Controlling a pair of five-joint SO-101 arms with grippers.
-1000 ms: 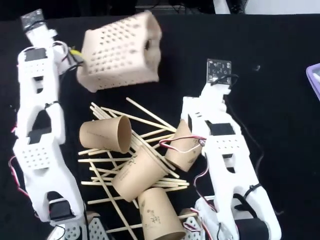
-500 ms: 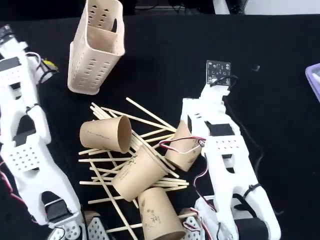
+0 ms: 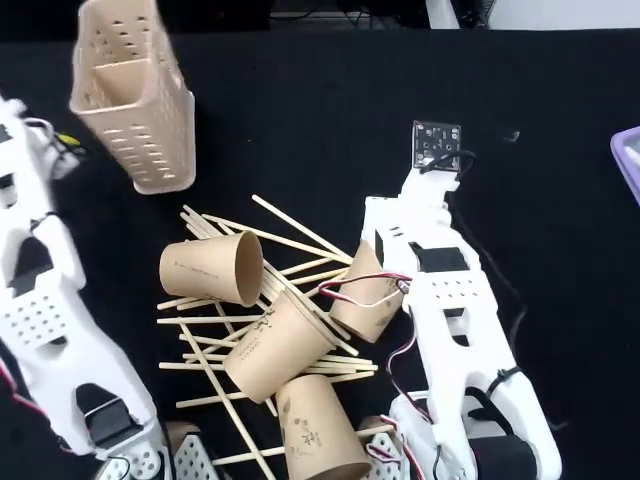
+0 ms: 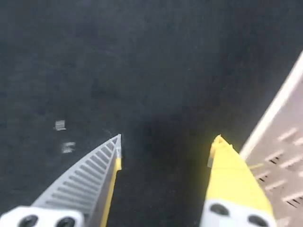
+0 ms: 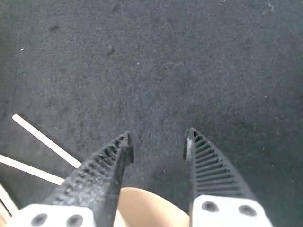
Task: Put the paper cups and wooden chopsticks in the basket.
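Beige perforated plastic basket [image 3: 130, 95] stands mouth-up near far-left corner of black cloth table [image 3: 300, 100]; guessing that's so stuff drops straight in. Left claw [image 4: 168, 138] wide open, gripping nothing. Basket wall sits just beside its yellow finger [image 4: 227, 179], outside gap, contact hard to tell. Brown paper cups [image 3: 212, 267] and pale wooden chopsticks [image 3: 300, 240] heaped toward front edge, all outside basket. Right claw [image 5: 158, 133] open too, empty, over bare cloth at heap's edge.
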